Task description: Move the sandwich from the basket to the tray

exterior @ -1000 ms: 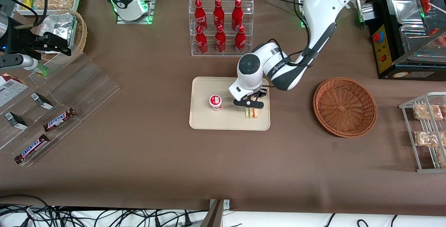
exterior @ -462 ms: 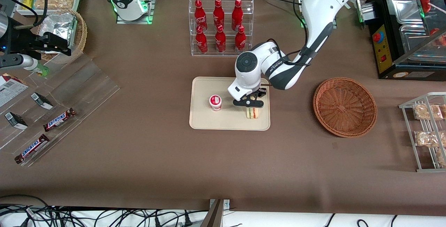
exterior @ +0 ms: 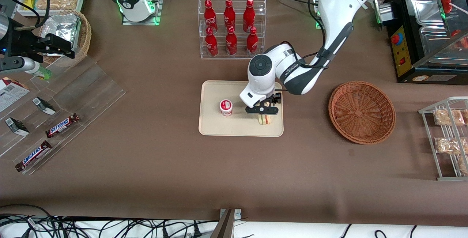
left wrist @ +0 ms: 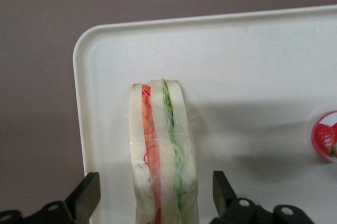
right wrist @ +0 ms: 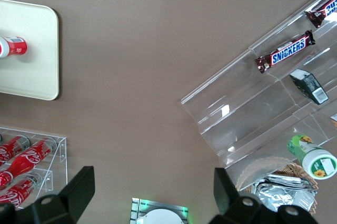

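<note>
Releasing the sandwich (exterior: 264,119) onto the tray (exterior: 212,126): your hand (exterior: 264,110) hovers directly over it.

From the front, the basket (exterior: 362,112) lies bare toward the working arm's end of the worktop, the cup (exterior: 226,107) beside the sandwich. At the wrist, your fingers (left wrist: 84,196) are spread clear of the wedge (left wrist: 163,155), which stands upright on its edge near the tray's rounded corner (left wrist: 84,50), so it looks freed.

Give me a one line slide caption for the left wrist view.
Gripper open above the sandwich standing on the tray.
</note>
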Robot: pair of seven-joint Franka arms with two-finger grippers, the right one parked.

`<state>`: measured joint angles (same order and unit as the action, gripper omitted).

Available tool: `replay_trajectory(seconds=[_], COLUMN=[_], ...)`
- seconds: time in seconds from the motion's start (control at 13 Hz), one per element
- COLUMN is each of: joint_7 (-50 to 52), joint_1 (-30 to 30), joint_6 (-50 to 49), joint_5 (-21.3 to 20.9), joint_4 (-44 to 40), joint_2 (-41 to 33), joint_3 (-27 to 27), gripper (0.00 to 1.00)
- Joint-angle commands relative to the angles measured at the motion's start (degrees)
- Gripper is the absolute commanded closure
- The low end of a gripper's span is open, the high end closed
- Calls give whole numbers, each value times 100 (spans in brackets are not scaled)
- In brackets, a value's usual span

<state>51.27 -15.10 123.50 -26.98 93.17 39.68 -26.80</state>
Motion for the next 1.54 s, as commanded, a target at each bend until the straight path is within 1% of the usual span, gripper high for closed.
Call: replay_trajectory(seconds=[0.0, 0.15, 0.31, 0.38, 0.46, 0.62, 0.77, 0.85, 1.0, 1.08, 1.15, 1.23, 1.46], joint_7=[76, 41, 23, 23, 32, 14, -64, -222, -869, -1291, -1757, -2292, -3717], joint_1=[130, 305, 534, 604, 797, 999, 1272, 1404, 1684, 1878, 2106, 2247, 2161], joint_6=[-89, -203, -527, -598, -642, -1054, -1449, -1773, -2319, -2469, -2549, -2768, -3235], joint_5=[-35, 333, 378, 465, 509, 536, 886, 940, 1290, 1449, 1737, 1932, 2468], joint_4=[17, 17, 16, 17, 17, 8, -359, -648, -993, -1012, -942, -933, -758], joint_2=[-381, -697, -1040, -1207, -1382, -1769, -1990, -1991, -2017, -2139, -2349, -2490, -3034], joint_3=[-10, -10, -54, -36, -45, -54, -45, -45, -54, -36, 7, 77, 1068], gripper=[0, 0, 0, 0, 0, 0, 0, 0, 0, 0, 0, 0, 0])
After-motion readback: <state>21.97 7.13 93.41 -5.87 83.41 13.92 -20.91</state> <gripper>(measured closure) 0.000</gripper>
